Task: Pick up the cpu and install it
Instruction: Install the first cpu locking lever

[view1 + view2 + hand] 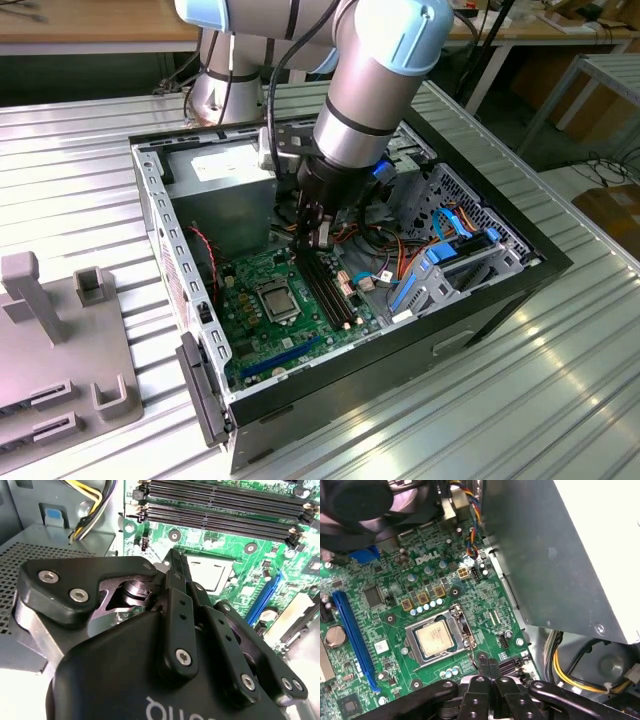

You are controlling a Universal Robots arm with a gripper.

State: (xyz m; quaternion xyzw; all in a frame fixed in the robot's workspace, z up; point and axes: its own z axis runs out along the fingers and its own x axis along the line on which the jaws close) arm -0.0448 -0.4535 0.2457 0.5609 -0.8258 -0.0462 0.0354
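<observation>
My hand was clenched on nothing, fingertips together, hovering over the motherboard just beside the memory slots. The cpu sat in its socket, centre-left of the first wrist view, frame apparently unlatched. Risk: a low fingertip could nudge the chip or bend socket pins. The open PC case held board, power supply and cables.
</observation>
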